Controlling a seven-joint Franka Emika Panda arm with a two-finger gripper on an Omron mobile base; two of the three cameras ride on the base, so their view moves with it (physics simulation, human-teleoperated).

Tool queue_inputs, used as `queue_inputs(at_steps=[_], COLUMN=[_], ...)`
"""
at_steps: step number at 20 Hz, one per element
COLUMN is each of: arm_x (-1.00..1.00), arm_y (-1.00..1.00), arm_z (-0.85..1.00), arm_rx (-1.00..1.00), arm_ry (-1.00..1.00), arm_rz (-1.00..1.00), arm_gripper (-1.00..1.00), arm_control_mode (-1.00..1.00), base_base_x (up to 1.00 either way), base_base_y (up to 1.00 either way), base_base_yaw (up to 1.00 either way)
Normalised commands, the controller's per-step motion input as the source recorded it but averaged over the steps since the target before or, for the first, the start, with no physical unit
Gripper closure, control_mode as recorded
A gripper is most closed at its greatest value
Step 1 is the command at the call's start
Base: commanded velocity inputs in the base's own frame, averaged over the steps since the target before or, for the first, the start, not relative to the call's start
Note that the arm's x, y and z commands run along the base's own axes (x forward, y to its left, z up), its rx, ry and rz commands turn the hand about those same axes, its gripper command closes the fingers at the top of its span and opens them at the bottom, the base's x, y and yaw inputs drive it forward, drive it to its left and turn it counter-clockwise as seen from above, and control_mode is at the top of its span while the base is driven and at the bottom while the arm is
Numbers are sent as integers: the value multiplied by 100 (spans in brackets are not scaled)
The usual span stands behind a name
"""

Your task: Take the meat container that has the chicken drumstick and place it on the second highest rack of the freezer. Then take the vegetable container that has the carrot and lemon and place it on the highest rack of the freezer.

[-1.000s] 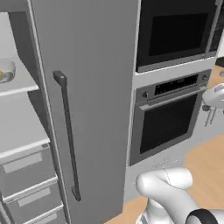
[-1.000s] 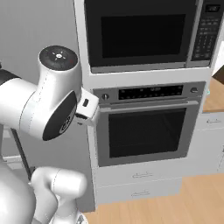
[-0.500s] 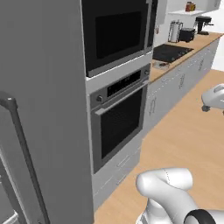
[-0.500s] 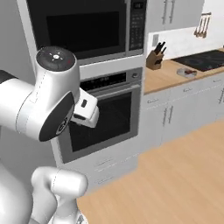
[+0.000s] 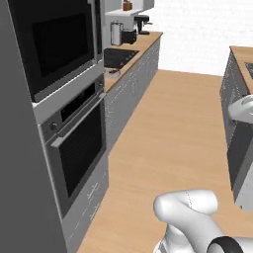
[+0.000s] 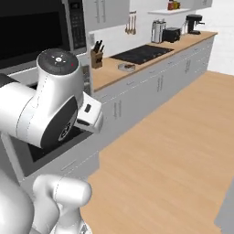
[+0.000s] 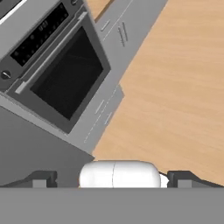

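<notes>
My gripper (image 7: pixel 111 178): jaws wide apart, empty, facing oven (image 7: pixel 61 74). Step: seeking meat container. Next: reach it, grasp its rim.

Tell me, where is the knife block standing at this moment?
In the right base view, the knife block stands on the wooden counter, at its left end beside the oven column, left of the black cooktop.
</notes>
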Motion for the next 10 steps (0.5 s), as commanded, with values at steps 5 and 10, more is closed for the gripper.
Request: queue_inputs(at_steps=[5,10], arm_x=[0,0], arm_y=[0,0], arm_z=[0,0], arm_rx=[0,0], arm_ry=[0,0], arm_rz=[0,0], arm_gripper=[-100,-100], arm_control_mode=[100,100], base_base_x=[21,99], base_base_y=[-22,-1], base_base_yaw=[-45,-26])
